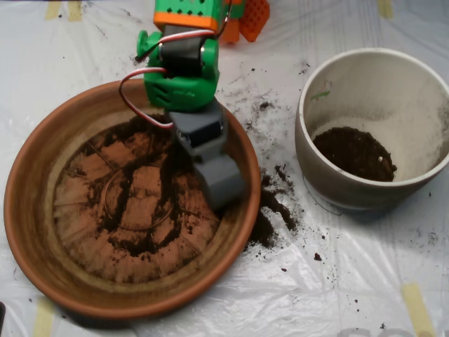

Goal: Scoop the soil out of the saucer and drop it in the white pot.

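Observation:
The terracotta saucer (42, 232) fills the left half of the overhead view. Thin streaks and clumps of dark soil (133, 210) lie across its ridged base. My grey scoop (219, 181) hangs from the green arm over the saucer's right inner side, just inside the rim, its mouth facing down toward the dish. The white pot (312, 158) stands to the right, apart from the saucer. A dark patch of soil (354, 153) lies at its bottom.
Spilled soil (273, 207) is scattered on the white plastic sheet between saucer and pot, with more crumbs behind the saucer. The orange arm base (210, 14) sits at the top edge. Yellow tape strips mark the sheet's corners.

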Controlling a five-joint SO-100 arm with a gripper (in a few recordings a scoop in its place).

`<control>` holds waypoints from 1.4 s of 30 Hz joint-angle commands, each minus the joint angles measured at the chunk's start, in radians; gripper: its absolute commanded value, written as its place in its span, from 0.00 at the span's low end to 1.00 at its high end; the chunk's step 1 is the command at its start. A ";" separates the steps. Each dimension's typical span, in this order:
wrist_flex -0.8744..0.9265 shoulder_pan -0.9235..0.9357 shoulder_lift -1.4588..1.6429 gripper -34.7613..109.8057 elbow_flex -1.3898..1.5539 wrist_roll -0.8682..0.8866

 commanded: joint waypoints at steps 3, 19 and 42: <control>0.058 0.002 -0.049 0.51 -0.106 -0.037; 0.080 -0.005 0.130 0.42 0.092 -0.201; 0.109 0.247 0.195 0.24 0.112 -0.568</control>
